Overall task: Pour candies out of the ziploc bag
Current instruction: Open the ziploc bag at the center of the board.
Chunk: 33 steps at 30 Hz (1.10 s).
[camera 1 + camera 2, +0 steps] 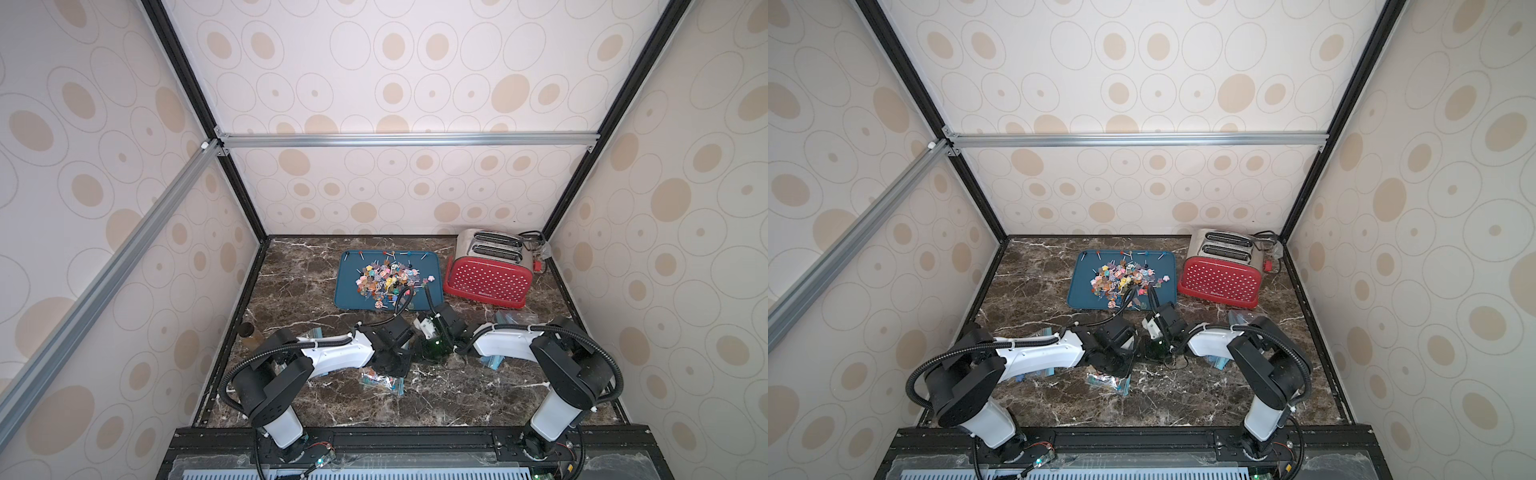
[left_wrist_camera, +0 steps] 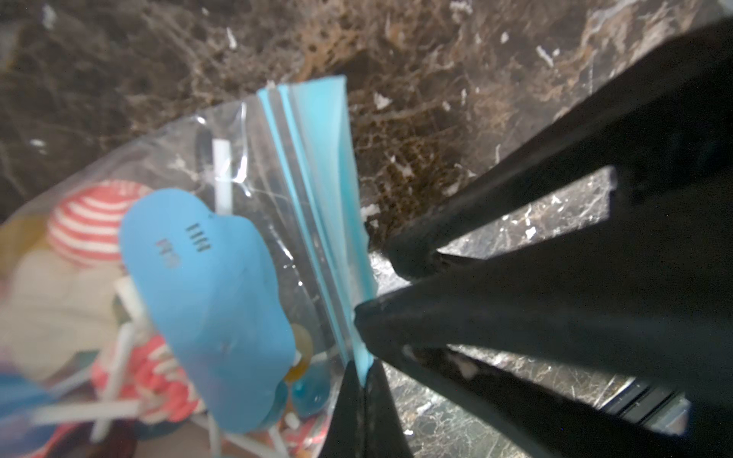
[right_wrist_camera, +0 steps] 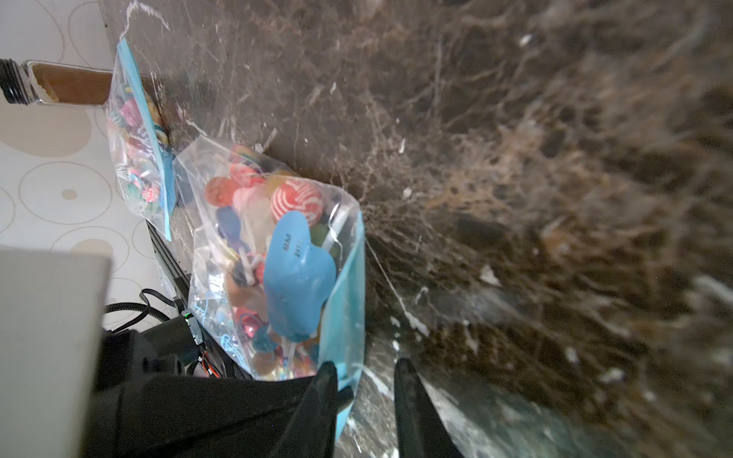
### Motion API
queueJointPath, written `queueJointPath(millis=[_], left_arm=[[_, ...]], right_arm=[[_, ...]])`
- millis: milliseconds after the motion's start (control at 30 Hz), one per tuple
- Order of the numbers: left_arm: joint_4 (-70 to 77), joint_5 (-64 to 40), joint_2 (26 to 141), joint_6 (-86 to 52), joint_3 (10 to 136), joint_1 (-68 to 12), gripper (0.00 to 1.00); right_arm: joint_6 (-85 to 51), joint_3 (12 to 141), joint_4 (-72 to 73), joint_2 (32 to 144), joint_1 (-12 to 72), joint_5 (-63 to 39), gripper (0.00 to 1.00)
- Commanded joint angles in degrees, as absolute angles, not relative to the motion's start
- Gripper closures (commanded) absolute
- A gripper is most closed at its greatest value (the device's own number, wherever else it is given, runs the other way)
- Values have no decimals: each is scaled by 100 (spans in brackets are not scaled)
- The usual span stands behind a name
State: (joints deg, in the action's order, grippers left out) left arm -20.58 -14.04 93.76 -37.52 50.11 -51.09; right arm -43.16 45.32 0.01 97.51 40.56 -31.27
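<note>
**Left pincer clamped on the bag's zip edge, right pincer parted beside it**

Closest to the lens in the left wrist view, the left pincer (image 2: 363, 370) is closed tight; its two black fingers (image 2: 345, 420) pinch one end of the blue zip strip (image 2: 317, 190) of the ziploc bag (image 2: 254, 158). The clear bag is full of candies (image 2: 89, 222), striped red-and-white heads on white sticks; a flat blue cloud-shaped piece (image 2: 206, 301) presses against the plastic.

In the right wrist view the right pincer (image 3: 364, 366) stands partly open; the bag's blue edge lies between its fingers, against one of them, with a clear gap to the other; it clamps nothing.

In both top views the bag (image 1: 381, 380) (image 1: 1106, 382) sits near the front of the dark marble surface (image 1: 457, 395), between the two arms and just below the left wrist; whether its held edge is lifted cannot be told.

Farther back a blue tray (image 1: 349, 297) carries a loose heap (image 1: 384, 282) of many-coloured lollipops, well apart from the bag; a red toaster (image 1: 486, 282) stands just beside the tray. In the right wrist view a second filled bag (image 3: 135, 158) lies beyond the held one, near a jar (image 3: 67, 81) with a dark cap.
</note>
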Motion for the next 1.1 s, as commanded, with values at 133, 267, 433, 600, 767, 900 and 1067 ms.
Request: queueJointPath(millis=[133, 267, 433, 600, 767, 900, 1067], left_arm=[[-2145, -1420, 9140, -3735, 4983, -5055, 100], [-2140, -1433, 9138, -3731, 4975, -5049, 100], [-2101, -1468, 9158, -3740, 4957, -5050, 100], [-2107, -1488, 9174, -3750, 4988, -5058, 100], [-2191, -1503, 9065, -3743, 5016, -5055, 100], [-2323, -1446, 8983, -3717, 5062, -5058, 91], [-2451, -1319, 8929, -3707, 5134, -5055, 78]], right_arm=[[-4377, 4753, -1, 10047, 4113, -3085, 75], [-4391, 4814, 10, 10154, 4114, -3076, 77], [-4443, 4828, 88, 10217, 4131, -3109, 79], [-4461, 4897, 97, 10305, 4170, -3111, 84], [-4480, 4912, 131, 10369, 4192, -3103, 88], [-4490, 4895, 155, 10383, 4203, -3076, 93], [-4482, 4826, 202, 10350, 4209, -3043, 100]])
